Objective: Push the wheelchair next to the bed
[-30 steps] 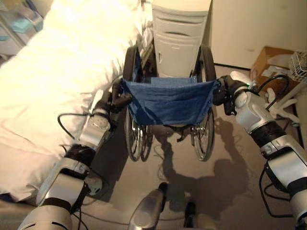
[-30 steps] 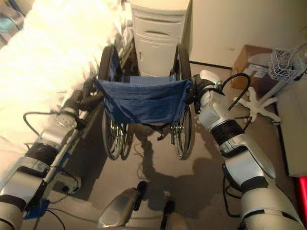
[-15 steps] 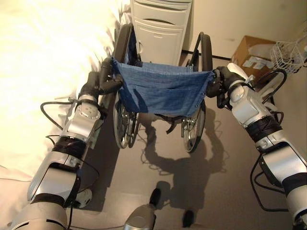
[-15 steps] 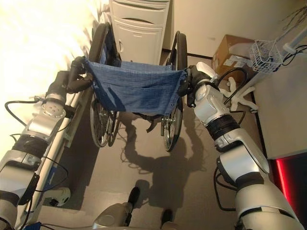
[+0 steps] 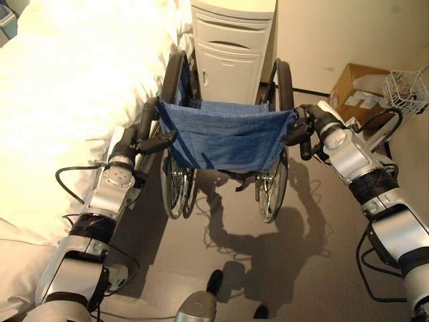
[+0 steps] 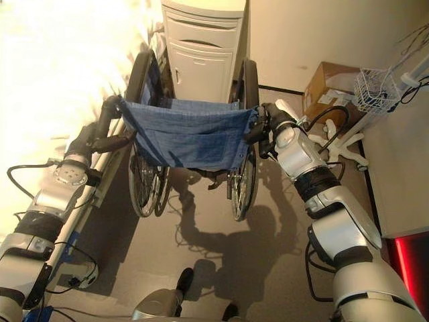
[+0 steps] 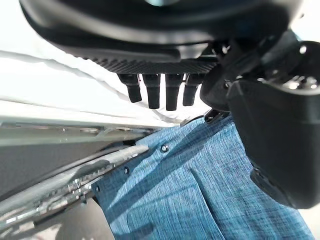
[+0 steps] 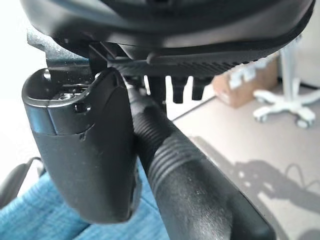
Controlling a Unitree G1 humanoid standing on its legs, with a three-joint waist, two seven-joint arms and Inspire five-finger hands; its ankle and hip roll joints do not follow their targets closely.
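Observation:
The wheelchair (image 5: 224, 137) has a blue cloth back and black wheels, and stands alongside the bed (image 5: 67, 100) with its white duvet on my left. My left hand (image 5: 136, 139) is open beside the left push handle at the bed's side. In the left wrist view its fingers (image 7: 160, 90) and thumb (image 7: 275, 135) hang over the blue cloth (image 7: 200, 190). My right hand (image 5: 310, 124) is opening around the right push handle. The ribbed black handle (image 8: 190, 180) runs between its thumb (image 8: 85, 150) and fingers.
A white bedside cabinet (image 5: 234, 47) stands right in front of the wheelchair, against the wall. To the right are a cardboard box (image 5: 358, 87) and a white wire basket (image 6: 379, 87) on a stand with a star-shaped wheeled base (image 6: 345, 144). Grey floor lies behind the wheelchair.
The whole picture has shifted, so the camera moved. Both hands have opened at the push handles, and the wheelchair still stands between the bed and the box, facing the cabinet.

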